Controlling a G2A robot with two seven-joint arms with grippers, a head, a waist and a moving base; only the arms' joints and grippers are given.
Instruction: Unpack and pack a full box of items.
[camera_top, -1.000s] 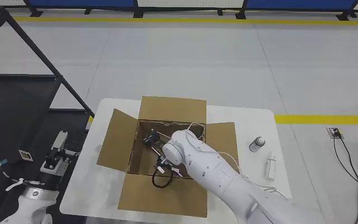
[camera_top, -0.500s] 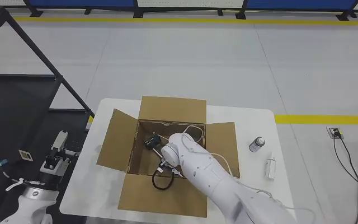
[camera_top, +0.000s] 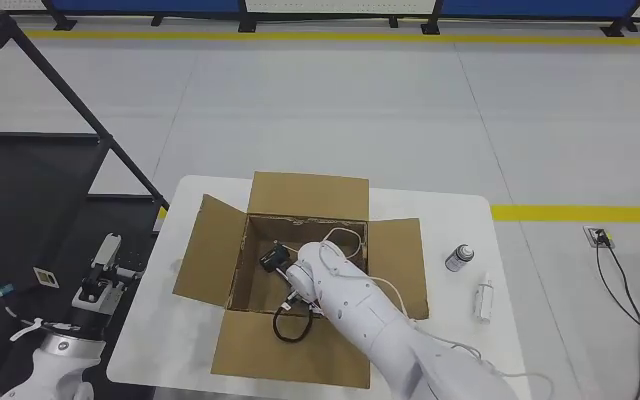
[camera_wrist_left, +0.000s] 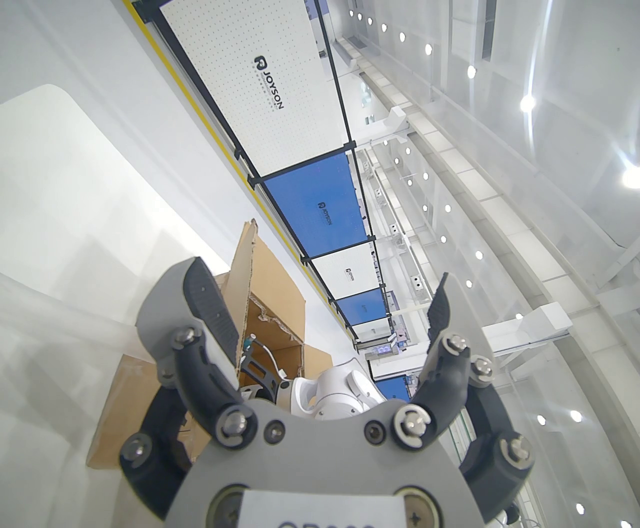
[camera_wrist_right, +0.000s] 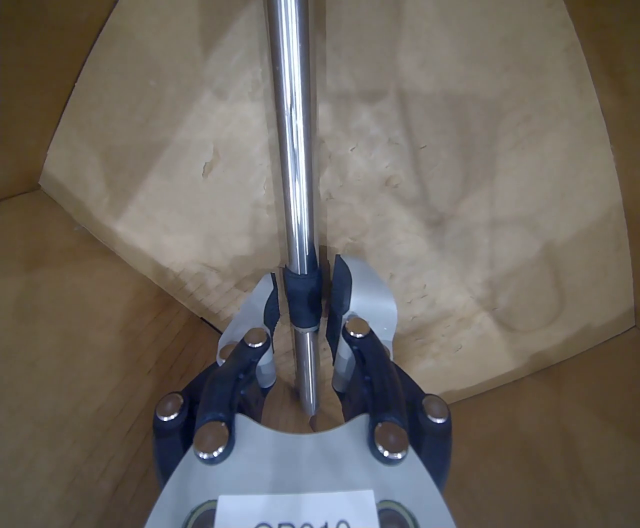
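**Orientation of the rod.** One polished metal rod (camera_wrist_right: 292, 125) is inside the cardboard box (camera_top: 305, 195). In the right wrist view its long axis runs straight away from the gripper's palm, out between the fingers and past their tips. The tapered end points back toward the palm. One black band (camera_wrist_right: 302, 295) wraps the rod at the level of the fingertips. Whether the rod rests on the cardboard behind it cannot be told.

**Right gripper.** The right gripper (camera_wrist_right: 306, 272) straddles the black band, one finger on each side. The fingers (camera_wrist_right: 341, 287) are drawn in to little more than the rod's width. A thin strip of cardboard shows between each pad and the band, so the rod is bracketed but not clamped.

**Left gripper.** The left gripper (camera_wrist_left: 320, 280) is spread wide and holds nothing. It is well apart from the box, which appears beyond it.

**Location and count (top view).**
- One box sits left of centre in the frame, on the white table (camera_top: 455, 330), with all four flaps folded outward.
- The right arm enters from the lower right of the frame and goes down into the box opening.
- One black cable loop (camera_top: 288, 325) lies at the lower edge of the opening.
- Two items lie on the table right of the box, near each other: one small metal can (camera_top: 459, 258) and one slim white object (camera_top: 485, 298).
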